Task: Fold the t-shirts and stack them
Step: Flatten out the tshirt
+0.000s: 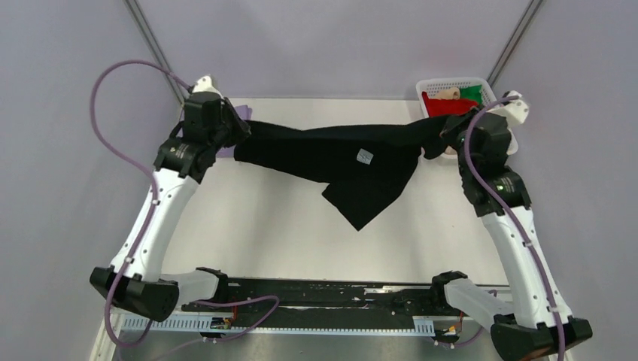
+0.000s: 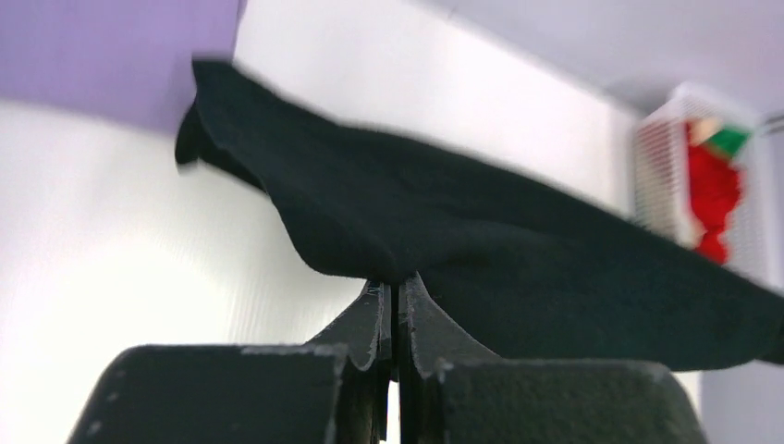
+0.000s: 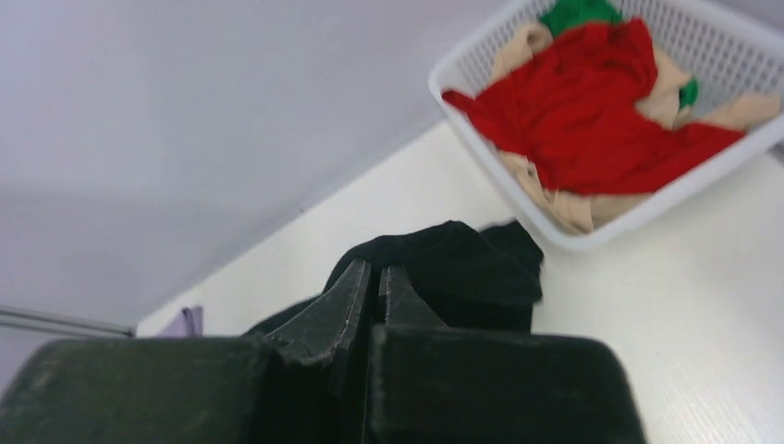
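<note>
A large black t-shirt (image 1: 338,154) hangs stretched across the far half of the table between both grippers, a corner drooping toward the middle. My left gripper (image 1: 239,129) is shut on its left end; in the left wrist view the jaws (image 2: 396,285) pinch the black cloth (image 2: 518,250). My right gripper (image 1: 442,135) is shut on its right end, seen in the right wrist view (image 3: 373,268) with black cloth (image 3: 462,264) bunched at the tips. A lavender shirt (image 1: 239,116) lies under the left gripper. Red (image 3: 592,102), green (image 3: 578,14) and beige (image 3: 555,199) shirts lie in the basket.
The white lattice basket (image 1: 451,89) stands at the far right corner, close behind the right gripper. It also shows in the right wrist view (image 3: 712,37) and the left wrist view (image 2: 661,157). A black rail (image 1: 323,289) runs along the near edge between the arm bases.
</note>
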### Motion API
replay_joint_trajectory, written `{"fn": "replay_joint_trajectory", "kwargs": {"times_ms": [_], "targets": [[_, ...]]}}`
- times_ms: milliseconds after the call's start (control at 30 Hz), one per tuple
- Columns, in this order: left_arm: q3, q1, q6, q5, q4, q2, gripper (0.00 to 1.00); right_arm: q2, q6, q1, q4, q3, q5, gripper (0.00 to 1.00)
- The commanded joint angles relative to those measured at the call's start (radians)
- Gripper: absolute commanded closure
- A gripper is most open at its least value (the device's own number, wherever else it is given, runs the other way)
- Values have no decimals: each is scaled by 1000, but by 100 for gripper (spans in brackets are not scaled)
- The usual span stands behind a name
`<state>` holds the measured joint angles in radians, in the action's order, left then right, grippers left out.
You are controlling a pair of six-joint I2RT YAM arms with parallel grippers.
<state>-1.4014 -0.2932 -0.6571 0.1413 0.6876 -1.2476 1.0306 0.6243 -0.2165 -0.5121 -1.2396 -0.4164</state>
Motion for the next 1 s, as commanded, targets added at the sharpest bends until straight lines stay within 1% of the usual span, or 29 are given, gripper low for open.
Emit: {"fn": "replay_joint_trajectory", "kwargs": {"times_ms": [0, 100, 233, 333, 433, 567, 667, 767, 867, 900, 967], "targets": [[-184, -3, 49, 67, 1, 110, 100, -88, -128, 7, 37, -163, -88, 100], [-280, -4, 82, 74, -17, 188, 100, -125, -201, 7, 39, -288, -82, 100], [-422, -4, 120, 9, 13, 240, 100, -151, -283, 8, 39, -436, -13, 100], [-519, -4, 149, -59, 40, 254, 100, -161, -341, 7, 36, -541, 28, 100], [-636, -4, 168, -81, 91, 257, 100, -166, -376, 7, 18, -639, 74, 100], [-716, -4, 182, -108, 117, 262, 100, -159, -411, 6, -9, -740, 109, 100], [-719, -4, 182, -113, 116, 261, 100, -148, -432, 7, -14, -772, 102, 100], [-682, -4, 182, -108, 108, 250, 100, -135, -446, 6, -14, -752, 83, 100], [-600, -4, 182, -66, 93, 225, 100, -115, -457, 7, -10, -688, 41, 100], [-579, -4, 182, -50, 90, 217, 100, -108, -462, 6, -1, -651, 24, 100], [-490, -4, 180, 20, 68, 202, 100, -103, -474, 7, 37, -551, -2, 100]]}}
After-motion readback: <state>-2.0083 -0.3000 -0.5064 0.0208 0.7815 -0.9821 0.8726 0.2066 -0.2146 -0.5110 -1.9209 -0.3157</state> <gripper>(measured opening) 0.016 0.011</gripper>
